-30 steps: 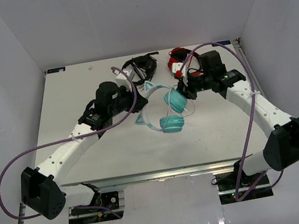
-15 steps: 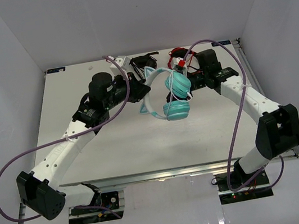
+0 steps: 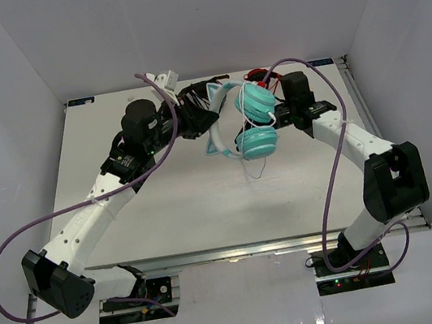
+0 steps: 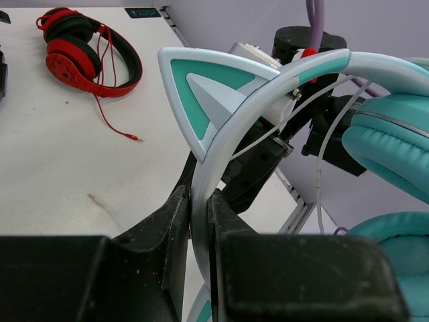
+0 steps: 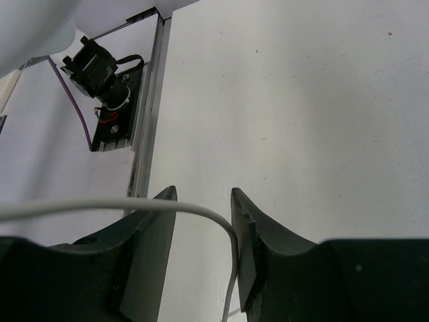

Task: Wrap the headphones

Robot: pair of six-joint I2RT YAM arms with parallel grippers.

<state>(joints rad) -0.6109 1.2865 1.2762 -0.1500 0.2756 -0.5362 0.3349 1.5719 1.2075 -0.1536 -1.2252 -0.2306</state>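
Observation:
The teal headphones (image 3: 257, 123) hang in the air above the far middle of the table, one ear cup above the other. My left gripper (image 3: 197, 120) is shut on their whitish headband (image 4: 201, 176) just below a cat ear (image 4: 209, 87). My right gripper (image 3: 276, 115) is right beside the ear cups. Its jaws (image 5: 203, 194) stand apart, and the thin white cable (image 5: 216, 218) runs loosely between them and bends down along the right finger. A loop of cable (image 3: 261, 169) dangles under the cups.
Red headphones (image 4: 87, 57) with a red cable lie at the far right of the table, partly hidden in the top view (image 3: 255, 76). Black headphones (image 3: 206, 89) lie at the far middle behind my left gripper. The table's near rail (image 5: 149, 114) shows in the right wrist view.
The left arm has moved up. The headphones have been raised higher in the air. The right gripper has stayed close to the ear cups.

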